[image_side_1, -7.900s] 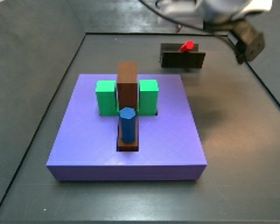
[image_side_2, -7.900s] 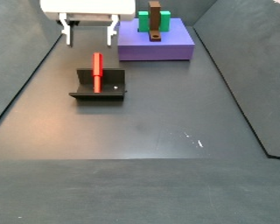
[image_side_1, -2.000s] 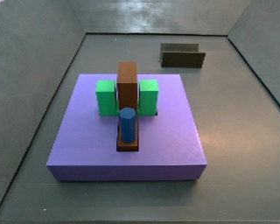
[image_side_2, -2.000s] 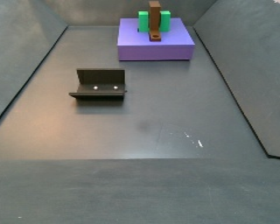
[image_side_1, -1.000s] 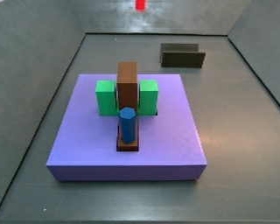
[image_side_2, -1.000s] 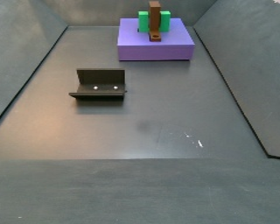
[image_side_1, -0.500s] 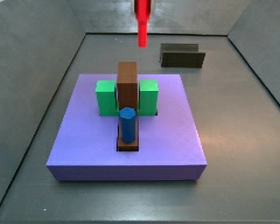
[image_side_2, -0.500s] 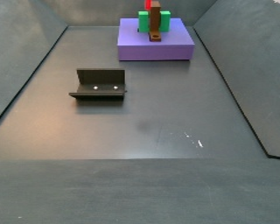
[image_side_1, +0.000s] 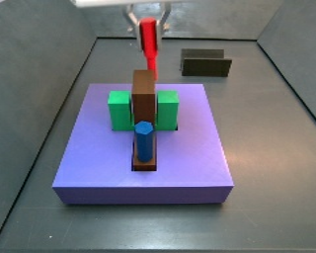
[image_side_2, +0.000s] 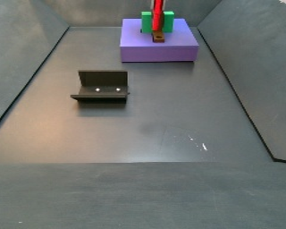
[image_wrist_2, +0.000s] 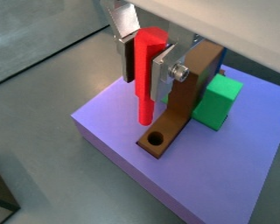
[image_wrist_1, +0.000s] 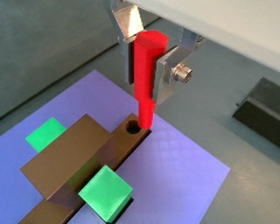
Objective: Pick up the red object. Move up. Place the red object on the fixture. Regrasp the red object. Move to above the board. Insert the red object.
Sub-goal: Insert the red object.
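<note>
Fingers of our gripper are clamped on the upper end of the red peg, stiff and light we judge, hanging upright over the hole in the board.

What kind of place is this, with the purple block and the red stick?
Probably a robot test bench: the gripper holds the red object above a hole in the board, and the fixture sits on a bare dark floor with walls.
</note>
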